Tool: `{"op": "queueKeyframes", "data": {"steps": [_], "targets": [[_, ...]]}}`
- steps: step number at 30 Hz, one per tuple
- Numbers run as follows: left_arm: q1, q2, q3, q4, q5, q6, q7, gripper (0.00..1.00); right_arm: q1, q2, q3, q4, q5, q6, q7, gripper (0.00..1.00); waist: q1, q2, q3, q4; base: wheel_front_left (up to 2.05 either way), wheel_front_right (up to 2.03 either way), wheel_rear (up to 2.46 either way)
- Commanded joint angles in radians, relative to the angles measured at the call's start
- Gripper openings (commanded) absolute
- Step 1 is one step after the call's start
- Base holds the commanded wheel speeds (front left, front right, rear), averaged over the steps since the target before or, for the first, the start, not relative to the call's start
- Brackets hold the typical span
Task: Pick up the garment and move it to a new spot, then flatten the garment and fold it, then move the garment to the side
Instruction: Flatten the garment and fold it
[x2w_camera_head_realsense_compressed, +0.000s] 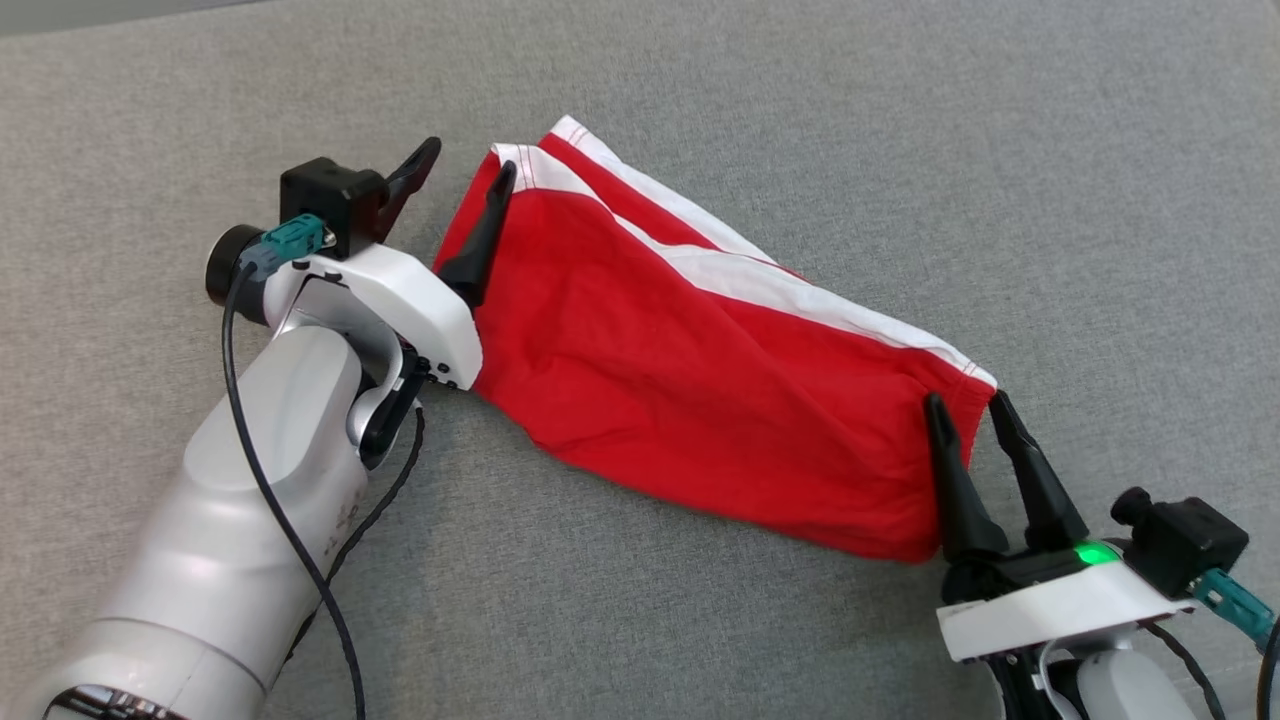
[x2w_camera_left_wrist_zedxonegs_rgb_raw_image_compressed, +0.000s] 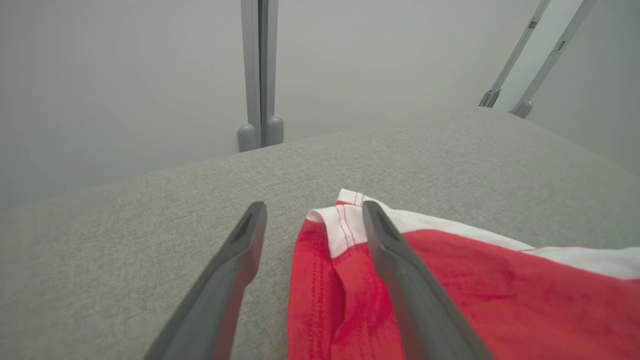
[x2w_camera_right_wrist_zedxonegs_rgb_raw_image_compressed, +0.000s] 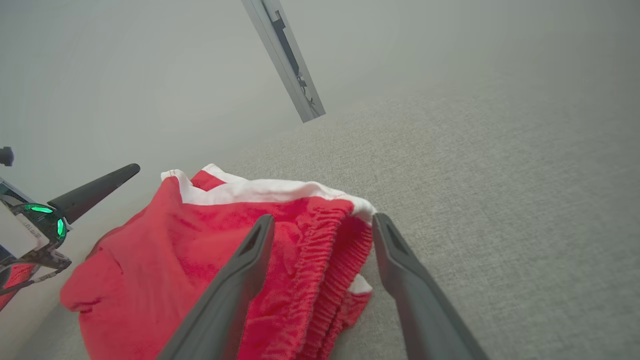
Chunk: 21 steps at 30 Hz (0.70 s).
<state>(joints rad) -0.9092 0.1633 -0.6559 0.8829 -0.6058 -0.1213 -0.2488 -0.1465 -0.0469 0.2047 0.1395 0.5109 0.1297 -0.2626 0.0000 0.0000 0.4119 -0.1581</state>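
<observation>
Both hands (x2w_camera_head_realsense_compressed: 469, 158) spread equally wide, each straddles one end of the garment (x2w_camera_head_realsense_compressed: 650, 370), gripping nothing.

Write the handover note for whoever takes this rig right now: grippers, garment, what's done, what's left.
Left gripper: open, one finger over the white-trimmed corner of the red shorts, the other over the grey fabric surface beside it. Nothing gripped.
Right gripper: open, fingers straddling the gathered elastic end of the shorts. Nothing gripped.
Shorts: lying slantwise on the surface between the two grippers, creased, white stripes on top.
Done: cannot tell whether the first move has been made; no tidy fold shows.
Left: grip both ends, flatten, fold, then shift the shorts to the side.
</observation>
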Motion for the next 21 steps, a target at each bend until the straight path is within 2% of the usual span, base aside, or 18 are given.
{"op": "queueKeyframes", "data": {"steps": [1, 4, 12, 21], "targets": [[0.019, 0.009, 0.015, -0.008, 0.009, 0.016, -0.011, 1.0, 0.019, -0.006, -0.021, -0.018, -0.02, 0.002, 0.007, 1.0, 0.0, 0.0, -0.023, 0.009, 0.0, 0.0, 0.0], [0.052, 0.028, 0.055, -0.069, 0.02, 0.053, -0.015, 1.0, 0.054, -0.007, -0.066, -0.054, -0.065, 0.002, 0.027, 1.0, 0.0, 0.0, -0.046, 0.021, 0.0, 0.0, 0.0], [0.274, 0.094, 0.221, -0.39, 0.085, 0.157, -0.014, 1.0, 0.083, -0.007, -0.167, -0.156, -0.145, 0.002, 0.058, 1.0, 0.0, 0.0, -0.111, 0.055, 0.0, 0.0, 0.0], [0.512, 0.14, 0.297, -0.612, 0.132, 0.215, -0.014, 1.0, 0.101, -0.006, -0.243, -0.196, -0.232, 0.002, 0.104, 1.0, 0.0, 0.0, -0.171, 0.09, 0.0, 0.0, 0.0]]}}
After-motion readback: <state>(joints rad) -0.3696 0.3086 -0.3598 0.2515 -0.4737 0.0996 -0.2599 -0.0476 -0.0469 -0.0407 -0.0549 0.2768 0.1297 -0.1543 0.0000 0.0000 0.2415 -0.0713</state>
